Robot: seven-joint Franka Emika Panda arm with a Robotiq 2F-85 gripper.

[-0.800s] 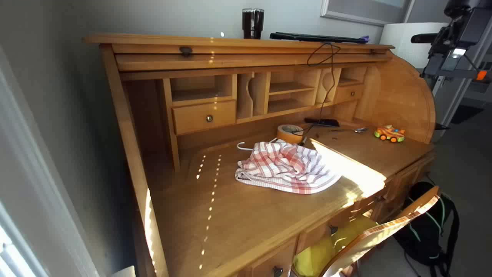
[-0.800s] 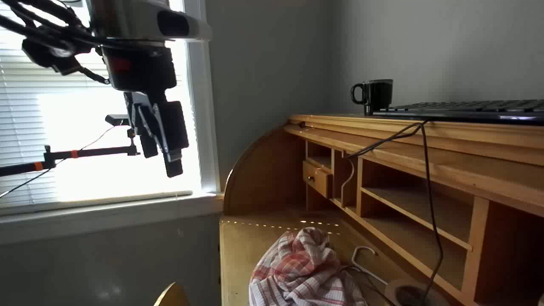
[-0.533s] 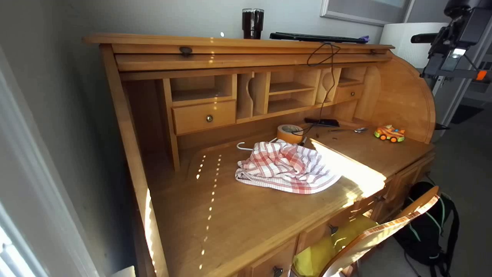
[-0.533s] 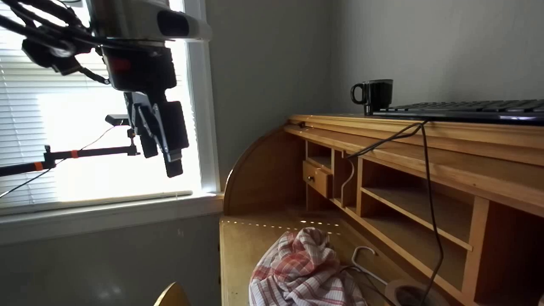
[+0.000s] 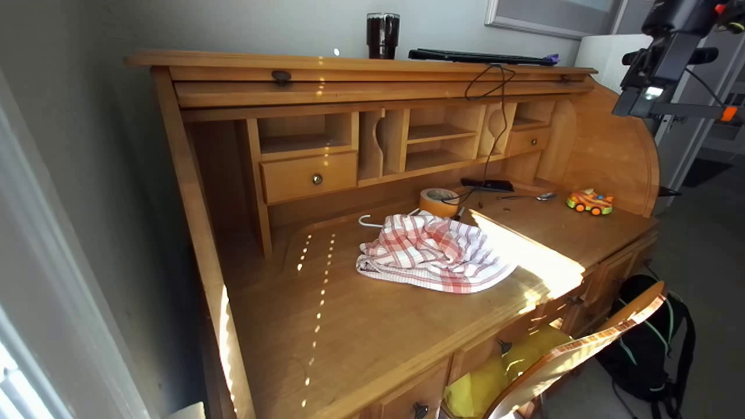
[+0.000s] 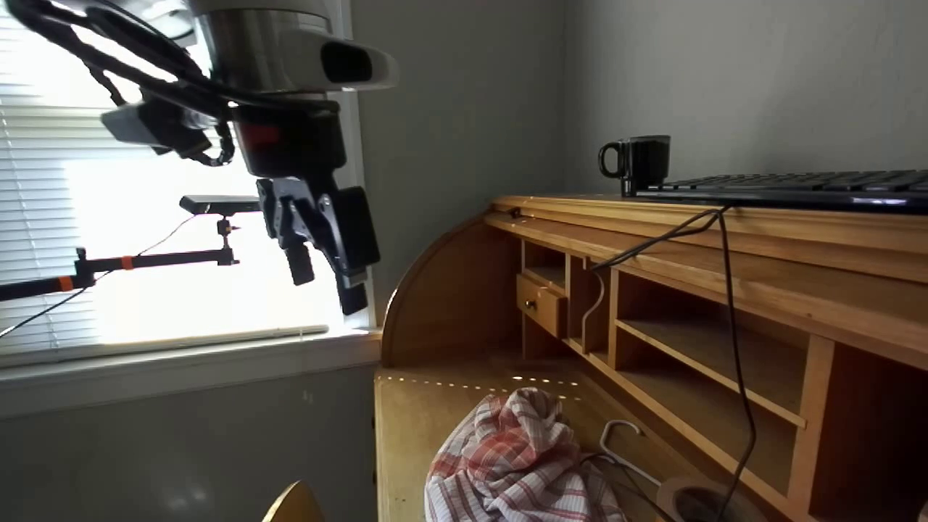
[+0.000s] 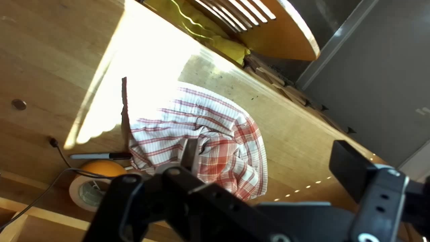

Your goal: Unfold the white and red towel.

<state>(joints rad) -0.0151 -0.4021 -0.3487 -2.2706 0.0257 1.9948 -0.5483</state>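
Note:
The white and red towel (image 5: pixel 436 253) lies crumpled on the wooden desk (image 5: pixel 326 337), with folds bunched up in its middle. It also shows in another exterior view (image 6: pixel 515 464) and in the wrist view (image 7: pixel 215 124). My gripper (image 6: pixel 326 286) is open and empty, in the air well above the desk and apart from the towel. In the wrist view the gripper (image 7: pixel 268 156) has its fingers wide apart. One finger covers part of the towel there. The gripper also shows at the top right of an exterior view (image 5: pixel 637 105).
A tape roll (image 5: pixel 439 202), a white hook (image 5: pixel 369 221) and a cable (image 5: pixel 495 137) lie just behind the towel. A marker (image 7: pixel 100 156) lies beside it. A toy car (image 5: pixel 590 202) stands farther along. Cubbyholes (image 5: pixel 442 134) line the desk's back. A chair (image 5: pixel 582 343) stands at the front edge.
My gripper has moved sideways and slightly down, to the right in one exterior view and to the left in another. The towel has not moved.

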